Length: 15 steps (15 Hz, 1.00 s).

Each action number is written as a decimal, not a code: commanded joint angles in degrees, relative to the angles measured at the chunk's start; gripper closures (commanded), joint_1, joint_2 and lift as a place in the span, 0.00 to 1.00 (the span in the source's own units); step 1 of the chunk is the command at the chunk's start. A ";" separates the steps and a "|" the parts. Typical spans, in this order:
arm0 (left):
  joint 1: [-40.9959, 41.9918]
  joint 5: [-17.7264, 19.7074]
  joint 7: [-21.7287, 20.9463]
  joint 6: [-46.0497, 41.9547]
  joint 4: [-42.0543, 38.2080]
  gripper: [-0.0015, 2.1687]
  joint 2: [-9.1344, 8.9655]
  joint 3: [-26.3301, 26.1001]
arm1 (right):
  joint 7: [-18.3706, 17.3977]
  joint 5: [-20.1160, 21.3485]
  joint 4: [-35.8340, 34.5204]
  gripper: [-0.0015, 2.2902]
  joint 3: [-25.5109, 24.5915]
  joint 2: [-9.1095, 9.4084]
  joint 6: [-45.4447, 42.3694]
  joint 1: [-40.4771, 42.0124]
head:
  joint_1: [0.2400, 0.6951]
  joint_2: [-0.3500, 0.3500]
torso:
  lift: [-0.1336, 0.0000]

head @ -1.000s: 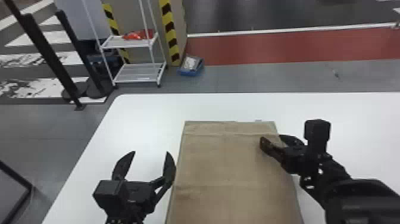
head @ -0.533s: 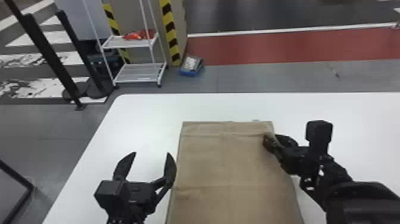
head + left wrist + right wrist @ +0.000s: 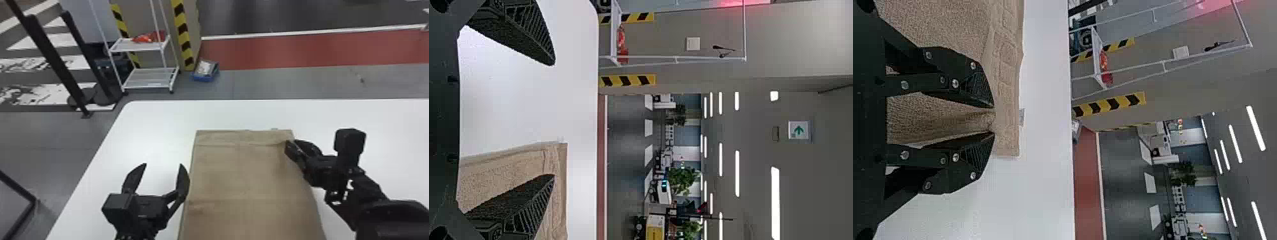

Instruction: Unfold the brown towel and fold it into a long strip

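towel [image 3: 245, 178]: 1, brown, spread flat on 1 white table [image 3: 153, 124]; far hem towards 12 o'clock, near end running past the head view's edge at 6 o'clock. shallow creases across it; 1 small pale tag [image 3: 1021, 117] just past the far hem, near the 1 o'clock corner.

right gripper [image 3: 291, 145]: 1, with 2 black fingers, at the towel's 1 o'clock side, near the far corner. state: tips still closing on a gathered ridge of cloth, seen between them in the right wrist view.

left gripper [image 3: 163, 164]: 1, with 2 black fingers, beside the towel's 9 o'clock edge. state: spread wide, nothing between the tips.

step in hand, as judged: late unfolding or straightening, or the start of the first long fold; which of the 2 cannot be told. no strip is formed.

next move, as judged: if folding, finish the pinch, lift that side and carry it towards 9 o'clock, with the long edges kept parallel; the left gripper may need to take or steady cloth. risk: 1 pinch alone may drag the sheet askew or leave the near end behind.

background: 1 rack [image 3: 137, 48] at 11 o'clock, with 2 shelves and 1 red item [image 3: 148, 37] on the upper; 1 blue tray [image 3: 204, 76] on the floor at 12 o'clock.
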 commanded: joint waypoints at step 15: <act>1.32 4.83 -0.70 0.00 -3.96 0.03 -0.15 9.41 | 17.39 5.54 -36.66 0.70 5.77 -12.87 0.40 33.43 | 1.00 1.00 | 0.08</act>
